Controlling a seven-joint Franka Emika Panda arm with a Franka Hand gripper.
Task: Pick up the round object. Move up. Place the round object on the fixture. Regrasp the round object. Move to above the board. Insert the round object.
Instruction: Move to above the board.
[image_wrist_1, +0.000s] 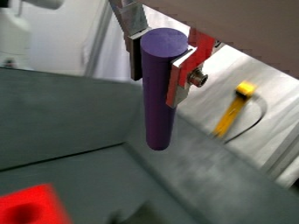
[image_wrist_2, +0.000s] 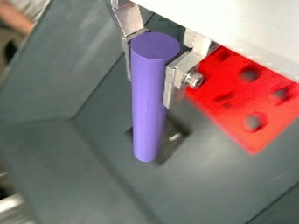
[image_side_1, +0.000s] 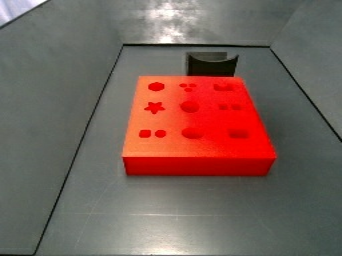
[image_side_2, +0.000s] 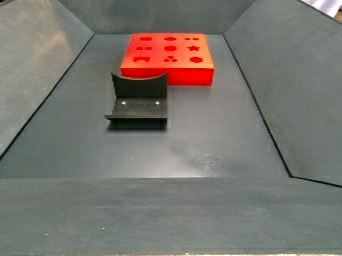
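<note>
My gripper (image_wrist_1: 159, 54) (image_wrist_2: 155, 59) shows in both wrist views and is shut on the purple round object (image_wrist_1: 159, 92) (image_wrist_2: 146, 101), gripping its upper end so that it hangs at a slant. The red board (image_wrist_2: 247, 96) lies below and to one side; a corner of it shows in a wrist view (image_wrist_1: 30, 206). Part of the black fixture (image_wrist_2: 173, 140) shows behind the round object's lower end. In both side views the board (image_side_1: 197, 125) (image_side_2: 168, 58) and the fixture (image_side_1: 213, 63) (image_side_2: 139, 97) sit on the grey floor; gripper and round object are out of frame there.
Sloping grey walls (image_side_2: 40, 70) surround the floor. A yellow tool with a cable (image_wrist_1: 237, 107) lies outside the bin.
</note>
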